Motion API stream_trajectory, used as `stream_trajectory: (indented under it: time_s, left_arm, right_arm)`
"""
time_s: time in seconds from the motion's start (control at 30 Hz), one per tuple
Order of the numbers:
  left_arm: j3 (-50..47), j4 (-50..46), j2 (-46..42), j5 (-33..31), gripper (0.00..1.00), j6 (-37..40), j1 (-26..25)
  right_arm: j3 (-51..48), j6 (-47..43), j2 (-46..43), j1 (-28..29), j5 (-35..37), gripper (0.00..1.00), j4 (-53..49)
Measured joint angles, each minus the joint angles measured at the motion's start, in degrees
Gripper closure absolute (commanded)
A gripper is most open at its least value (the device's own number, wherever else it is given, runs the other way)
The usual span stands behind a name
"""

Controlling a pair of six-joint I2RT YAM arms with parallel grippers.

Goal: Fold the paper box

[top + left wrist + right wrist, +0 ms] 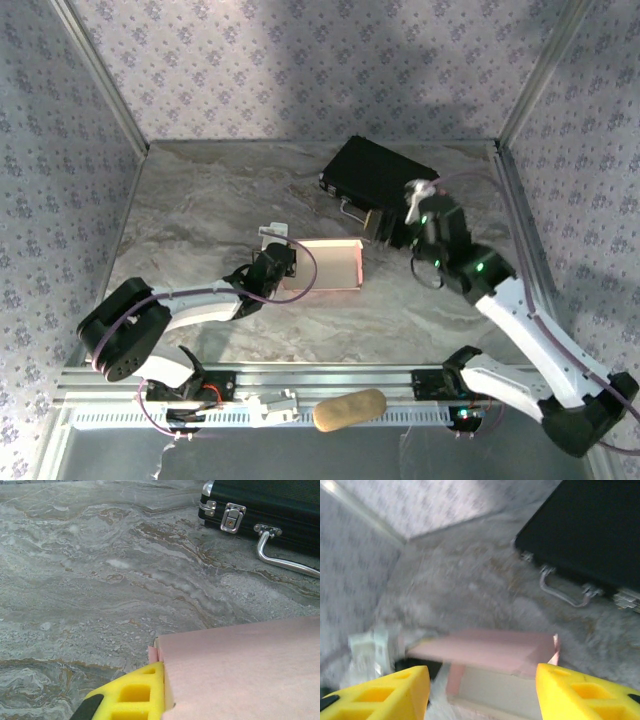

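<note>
Spread wide across the bottom of its own wrist view, the right pincer [482,695] is released, with nothing between its yellow fingers. It hangs over the near end of the black case [375,175] and is tilted toward the paper box [325,265]. That looks like a waiting pose, open far enough to come down on a wall or flap once the other side is steadied.

The box sits mid-tabletop [100,580], just beside the case's near corner. It is already partly formed, with raised walls around a pale floor and a pink panel lifted along its far long side.

The left pincer [268,268] is at the box's left end. In its wrist view one yellow finger [135,695] presses against the panel's edge. The panel hides its partner, but the pincer is clenched on the cardboard. It seems placed to keep the thin card from sliding or springing back.

A small flap stands up at the box's far right corner. That is probably the next piece to tuck in.
</note>
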Motion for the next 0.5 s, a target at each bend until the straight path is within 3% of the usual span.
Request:
stream_trajectory:
  time_s: [0.1,0.2,0.37,0.5]
  left_arm:
    - [0.07,-0.09,0.00,0.00,1.00,0.00,0.00]
    - [0.55,-0.72,0.04,0.04,1.00,0.00,0.00]
    - [0.98,-1.57,0.04,0.02,1.00,0.24,-0.28]
    - [1.49,-2.34,0.07,0.04,1.00,0.42,-0.31]
  right_arm:
    - [8.74,4.13,8.72,-9.97,-5.66,0.46,-4.50]
    - [13.38,6.80,19.52,-14.10,-13.27,0.49,-6.43]
    - [14.51,9.35,34.16,-11.69,-20.13,0.48,-10.84]
    - [13.68,11.37,35.85,-9.11,-22.71,0.49,-11.96]
